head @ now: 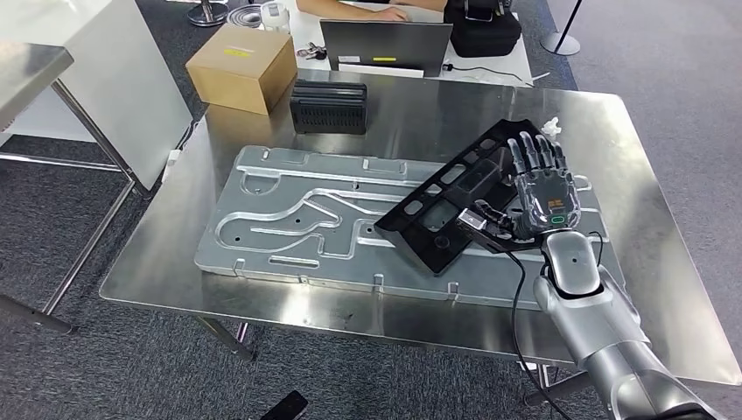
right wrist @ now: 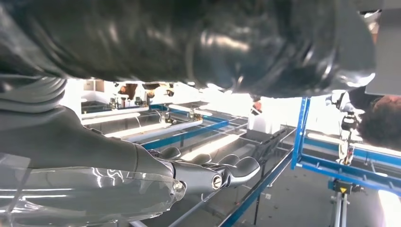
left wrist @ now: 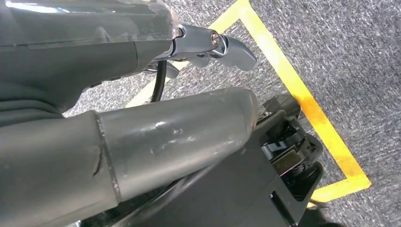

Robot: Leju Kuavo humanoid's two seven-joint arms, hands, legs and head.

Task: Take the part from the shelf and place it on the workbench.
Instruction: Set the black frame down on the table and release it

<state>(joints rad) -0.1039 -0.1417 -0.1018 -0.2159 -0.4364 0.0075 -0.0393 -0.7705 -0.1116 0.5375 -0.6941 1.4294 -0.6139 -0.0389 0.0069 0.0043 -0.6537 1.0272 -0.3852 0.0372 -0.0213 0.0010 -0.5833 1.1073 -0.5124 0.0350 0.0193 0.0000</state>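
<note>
The black plastic part (head: 455, 197), a long flat frame with several cut-outs, lies at a slant on the machined metal plate (head: 289, 227) on the steel workbench (head: 647, 219). My right hand (head: 542, 188) is raised and nearly upright, back of the hand towards the head camera, fingers stretched out and thumb pointing left. In the right wrist view the right hand's glossy thumb (right wrist: 189, 42) runs alongside the fingers with a gap between them and nothing between thumb and fingers. My left hand (left wrist: 179, 132) hangs over grey carpet with nothing in it.
A cardboard box (head: 242, 66), a black slotted rack (head: 328, 107) and a dark screen (head: 385, 44) stand along the bench's far side. A small white object (head: 551, 128) lies beyond my right fingertips. A person's arm (head: 350, 7) rests at a table behind. Yellow floor tape (left wrist: 302, 94) marks the carpet.
</note>
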